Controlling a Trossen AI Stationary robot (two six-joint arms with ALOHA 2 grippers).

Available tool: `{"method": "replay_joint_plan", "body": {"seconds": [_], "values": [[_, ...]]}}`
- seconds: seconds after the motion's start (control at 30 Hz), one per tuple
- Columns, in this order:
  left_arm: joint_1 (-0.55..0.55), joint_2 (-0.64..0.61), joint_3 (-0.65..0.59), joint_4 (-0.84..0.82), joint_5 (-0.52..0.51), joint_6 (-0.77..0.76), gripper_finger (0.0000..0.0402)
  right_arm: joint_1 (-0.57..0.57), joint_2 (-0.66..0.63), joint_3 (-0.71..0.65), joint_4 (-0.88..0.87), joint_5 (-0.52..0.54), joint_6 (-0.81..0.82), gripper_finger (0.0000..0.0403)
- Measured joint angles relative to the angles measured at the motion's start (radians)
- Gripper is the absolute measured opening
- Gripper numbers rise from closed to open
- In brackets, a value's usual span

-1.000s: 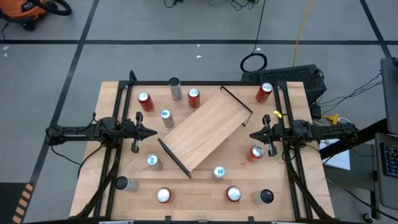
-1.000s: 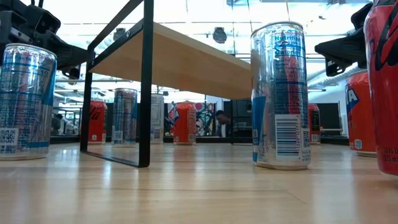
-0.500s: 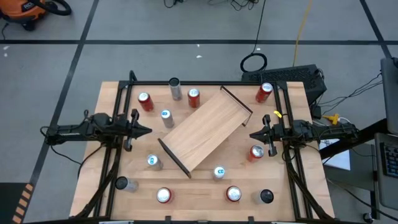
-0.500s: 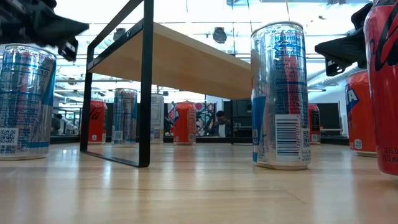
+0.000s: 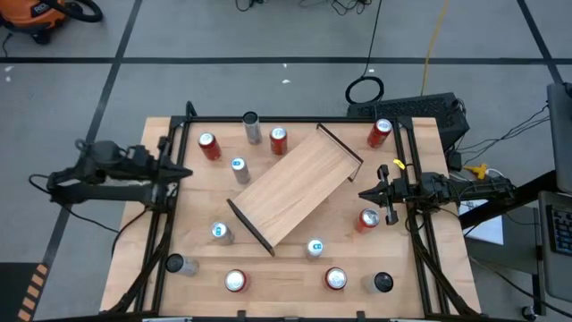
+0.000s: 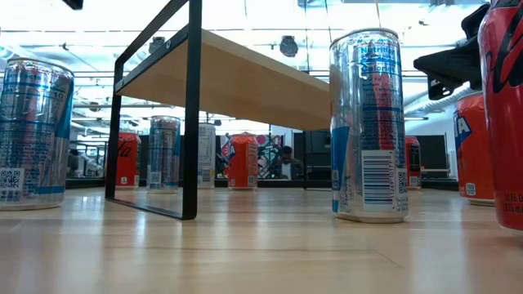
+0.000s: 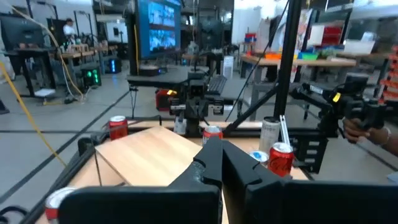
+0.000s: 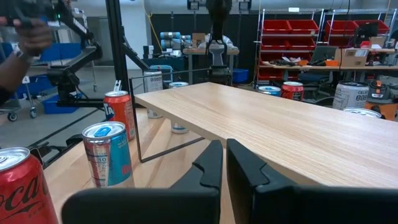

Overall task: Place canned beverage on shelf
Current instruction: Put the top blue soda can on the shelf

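The shelf point(image 5: 295, 186), a light-wood board on thin black end brackets, stands slantwise on its brackets in the middle of the table; it also shows in the low view point(image 6: 245, 82). Several cans stand upright around it, among them a red can point(image 5: 368, 219) and a blue-topped can point(image 5: 238, 169). My left gripper point(image 5: 186, 172) is shut and empty above the table's left edge, pointing at the shelf point(image 7: 149, 155). My right gripper point(image 5: 362, 193) is shut and empty at the shelf's right side, just beyond the red can point(image 8: 18, 186).
More cans stand along the far edge point(image 5: 252, 128), point(image 5: 379, 132) and the near edge point(image 5: 234, 281), point(image 5: 335, 279), point(image 5: 382, 283). A black frame point(image 5: 268, 121) runs around the table. A person's hand point(image 8: 18, 43) shows beyond the table's near side.
My left gripper has drawn back from near the shelf toward the table's left edge and has risen, leaving the low view at its top. My right gripper and the cans have kept still.
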Motion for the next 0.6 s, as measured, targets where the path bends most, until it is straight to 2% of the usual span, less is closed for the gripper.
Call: {"method": "replay_joint_plan", "body": {"seconds": [0.13,0.33,0.6], "values": [[0.000,0.079,0.150,-0.078,0.000,0.001,0.0000,0.000,0.000,0.000,0.000,0.000,0.000,0.0000],[0.000,0.173,0.303,-0.154,0.000,0.027,0.0000,0.000,0.000,0.000,0.000,0.000,0.027,0.0000],[0.000,0.237,0.343,-0.215,0.000,0.058,0.0000,0.000,0.007,0.052,-0.032,0.000,0.058,0.0000]]}}
